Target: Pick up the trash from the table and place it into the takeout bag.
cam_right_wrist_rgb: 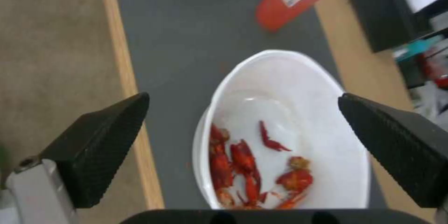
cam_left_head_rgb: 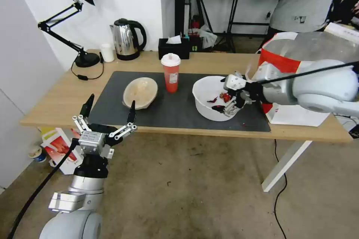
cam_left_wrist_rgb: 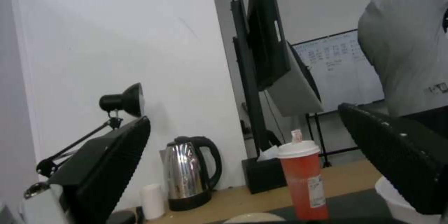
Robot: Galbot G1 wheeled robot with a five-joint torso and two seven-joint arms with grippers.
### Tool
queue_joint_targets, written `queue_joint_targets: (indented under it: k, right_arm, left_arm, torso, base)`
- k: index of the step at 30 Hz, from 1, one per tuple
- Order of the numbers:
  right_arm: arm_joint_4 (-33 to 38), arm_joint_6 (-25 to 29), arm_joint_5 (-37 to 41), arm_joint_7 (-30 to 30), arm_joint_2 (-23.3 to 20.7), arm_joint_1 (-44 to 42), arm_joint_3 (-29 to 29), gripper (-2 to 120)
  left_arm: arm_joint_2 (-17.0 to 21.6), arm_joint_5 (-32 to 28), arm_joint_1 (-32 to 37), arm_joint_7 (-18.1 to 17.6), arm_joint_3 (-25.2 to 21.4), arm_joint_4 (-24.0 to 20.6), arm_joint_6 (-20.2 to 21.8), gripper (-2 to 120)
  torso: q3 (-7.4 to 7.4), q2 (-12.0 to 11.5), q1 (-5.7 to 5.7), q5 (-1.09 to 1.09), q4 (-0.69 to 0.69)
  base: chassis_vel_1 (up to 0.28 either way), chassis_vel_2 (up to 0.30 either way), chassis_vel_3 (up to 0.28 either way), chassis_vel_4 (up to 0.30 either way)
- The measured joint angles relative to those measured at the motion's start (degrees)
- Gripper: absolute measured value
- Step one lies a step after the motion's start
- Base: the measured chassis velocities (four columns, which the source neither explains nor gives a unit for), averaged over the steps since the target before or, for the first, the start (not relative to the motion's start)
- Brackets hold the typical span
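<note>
Right wrist view: white bowl point(cam_right_wrist_rgb: 299, 112) lies between released right pincer point(cam_right_wrist_rgb: 243, 147) fingers.

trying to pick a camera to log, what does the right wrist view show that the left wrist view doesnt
Right wrist view alone: the red crayfish scraps inside the white bowl, the open right gripper over the bowl, and the dark grey mat running to the table edge.

Left wrist view alone: the kettle, desk lamp, small white cup, and the open left gripper.

Both: the tissue box and the red drink cup, upright on the mat.
</note>
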Motion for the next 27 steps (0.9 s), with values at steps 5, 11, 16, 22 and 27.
queue_joint_targets:
  k: [5, 11, 16, 22, 27]
  right_arm:
    - [-3.5, -1.4, 0.5, -1.8, -3.0, -4.9, 2.5, 100]
    - [-6.5, -3.2, 1.6, -5.0, -5.0, -7.5, 3.8, 100]
    - [-8.5, -4.8, 3.5, -6.1, -6.6, -8.7, 4.7, 100]
    - [-11.5, -5.5, 3.7, -6.4, -7.7, -11.7, 7.1, 100]
    - [-13.8, -5.9, 3.4, -6.6, -8.1, -14.3, 8.5, 100]
  left_arm:
    - [0.0, -1.3, 0.2, 0.0, -1.5, 0.0, -0.7, 100]
    - [0.0, -1.9, 0.3, 0.0, -2.4, 0.0, -0.8, 100]
    - [0.1, -2.1, 0.2, 0.0, -2.8, 0.0, -0.8, 100]
    - [0.1, -2.4, 0.2, 0.0, -3.0, 0.0, -0.9, 100]
    - [0.1, -2.4, 0.1, 0.0, -3.1, 0.1, -0.9, 100]
  torso:
    - [0.0, 0.0, 0.0, 0.03, 0.0]
    - [0.0, 0.0, 0.01, 0.03, 0.0]
    - [0.0, 0.0, 0.0, 0.02, 0.0]
    - [0.0, 0.0, 0.0, 0.02, 0.0]
    - [0.0, 0.0, 0.0, 0.02, 0.0]
  base:
    - [0.0, 0.0, 0.0, 0.0]
    - [0.0, 0.0, 0.0, 0.0]
    - [0.0, 0.0, 0.0, 0.0]
    - [0.0, 0.0, 0.0, 0.0]
    - [0.0, 0.0, 0.0, 0.0]
